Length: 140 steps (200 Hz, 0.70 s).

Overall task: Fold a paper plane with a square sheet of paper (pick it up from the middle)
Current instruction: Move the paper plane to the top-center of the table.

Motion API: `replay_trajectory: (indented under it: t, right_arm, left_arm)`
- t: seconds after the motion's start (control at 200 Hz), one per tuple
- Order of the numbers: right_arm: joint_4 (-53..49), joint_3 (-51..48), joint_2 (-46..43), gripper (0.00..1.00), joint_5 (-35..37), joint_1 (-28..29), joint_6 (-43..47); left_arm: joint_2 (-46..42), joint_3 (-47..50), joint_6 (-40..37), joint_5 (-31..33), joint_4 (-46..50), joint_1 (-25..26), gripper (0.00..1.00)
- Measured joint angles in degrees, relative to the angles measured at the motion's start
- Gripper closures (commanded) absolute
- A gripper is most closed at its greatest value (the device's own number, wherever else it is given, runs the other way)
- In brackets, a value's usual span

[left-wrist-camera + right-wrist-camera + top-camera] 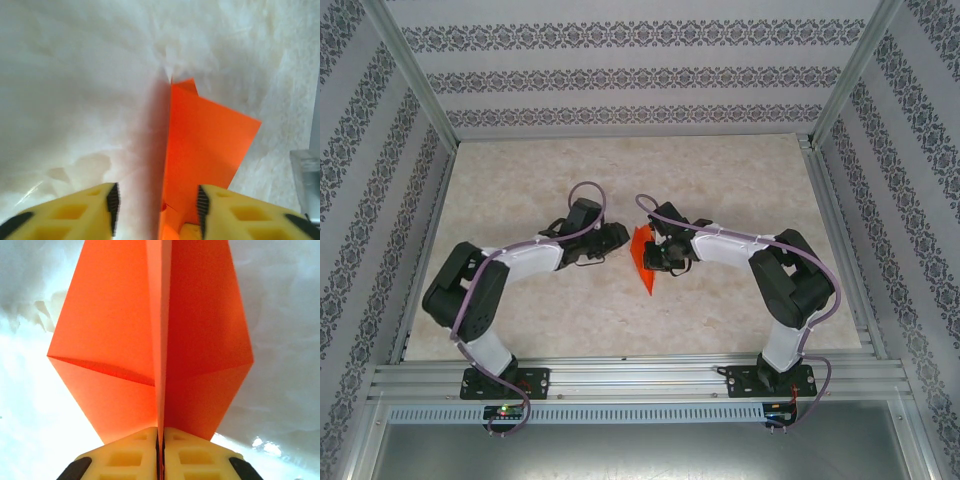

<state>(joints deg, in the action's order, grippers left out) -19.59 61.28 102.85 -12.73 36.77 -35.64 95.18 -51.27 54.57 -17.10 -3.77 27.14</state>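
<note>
The square sheet of paper is bright orange-red and folded along a centre crease into a pointed shape, its tip toward the near edge. It stands on edge between the two arms at mid table. My right gripper is shut on the crease, and two flaps of the paper spread left and right ahead of it. My left gripper is open. The paper rises beyond its fingertips, nearer the right pad, and neither pad presses it. From above, the left gripper and right gripper face each other across the paper.
The tabletop is pale marble-patterned. Aluminium rails run along the near edge and both sides, with patterned walls behind. A grey metal piece shows at the right edge of the left wrist view.
</note>
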Motion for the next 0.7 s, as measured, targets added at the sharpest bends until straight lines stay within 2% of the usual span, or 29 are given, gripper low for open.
replay_trajectory:
  t: [0.205,0.425,0.49,0.699]
  right_arm:
    - [-4.28,3.13,0.11,0.87,4.59,1.79,0.02]
    - [-6.67,5.88,2.89,0.82,7.15,2.49,0.02]
    - [-7.32,6.49,3.89,0.82,7.54,2.62,0.00]
    - [-8.92,7.52,5.33,0.81,8.22,3.26,0.00]
  left_arm:
    - [-5.75,-0.28,-1.84,5.92,7.52,-2.51,0.23]
    - [-7.15,-0.31,-3.10,10.21,13.18,-2.64,0.04]
    - [-7.15,-0.31,-3.39,11.30,14.82,-2.78,0.00]
    - [-7.15,-0.74,-3.80,13.99,18.40,-2.89,0.00]
